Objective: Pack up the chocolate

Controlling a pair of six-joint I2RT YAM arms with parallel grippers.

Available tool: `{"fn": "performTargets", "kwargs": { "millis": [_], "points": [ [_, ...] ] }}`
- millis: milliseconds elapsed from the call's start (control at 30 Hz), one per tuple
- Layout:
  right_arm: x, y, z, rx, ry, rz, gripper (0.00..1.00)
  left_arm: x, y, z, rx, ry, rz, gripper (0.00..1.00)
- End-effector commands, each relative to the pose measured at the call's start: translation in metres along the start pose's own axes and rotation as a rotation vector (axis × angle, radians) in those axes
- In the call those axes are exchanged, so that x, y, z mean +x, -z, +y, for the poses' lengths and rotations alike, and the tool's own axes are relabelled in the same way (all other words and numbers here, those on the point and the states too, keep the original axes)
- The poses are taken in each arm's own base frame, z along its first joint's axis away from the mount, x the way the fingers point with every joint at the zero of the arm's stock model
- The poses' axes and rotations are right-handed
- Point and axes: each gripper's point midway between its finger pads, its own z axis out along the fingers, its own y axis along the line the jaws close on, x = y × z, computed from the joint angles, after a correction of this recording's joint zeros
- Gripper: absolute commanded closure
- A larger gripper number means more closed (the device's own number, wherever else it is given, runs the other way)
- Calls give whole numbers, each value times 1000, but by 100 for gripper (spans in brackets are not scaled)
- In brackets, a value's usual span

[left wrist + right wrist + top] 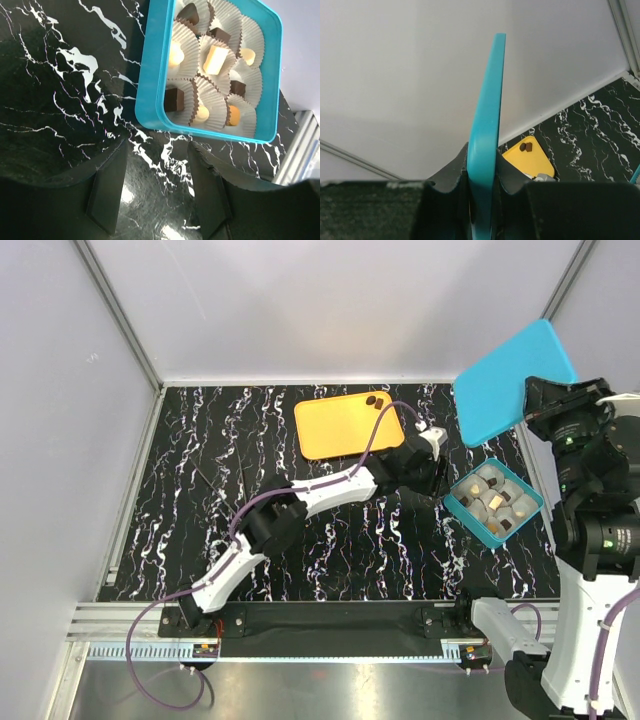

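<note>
Though tiny, chocolate (215, 59) heading unclear

The left arm (330, 490) and right arm (585, 640) are showing white shells broken by black joint housings. A purple cable (131, 655) is running along each. The left gripper (159, 149) is showing plain, matte black, angular fingers (105, 195).

Light was bright and even; the marble table (150, 192) showed glare, and the left gripper's fingers (105, 195) looked blurred.

Chocolates (216, 59) in box (150, 75), two dark pieces (376, 400) on tray (340, 432)
</note>
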Motion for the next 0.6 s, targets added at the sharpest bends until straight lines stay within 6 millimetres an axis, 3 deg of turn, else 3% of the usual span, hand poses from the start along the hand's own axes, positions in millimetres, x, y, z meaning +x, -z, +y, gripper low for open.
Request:
{"fn": "performTargets", "kwargs": {
  "millis": [0,167,267,400,567],
  "points": [
    [0,1,-5,7,1,-20,100,-59,4,-22,32,-36,-190,44],
    [13,3,-6,-10,-10,22,100,-42,-19,-16,32,-8,-170,43],
    [19,5,-12,5,2,33,100,-42,-26,-23,64,0,-172,43],
    [15,9,-11,3,22,23,100,-33,-43,-18,62,19,-151,43],
    [9,14,-8,-3,30,8,100,-33,-45,-21,65,14,-153,44]
  ]
}}
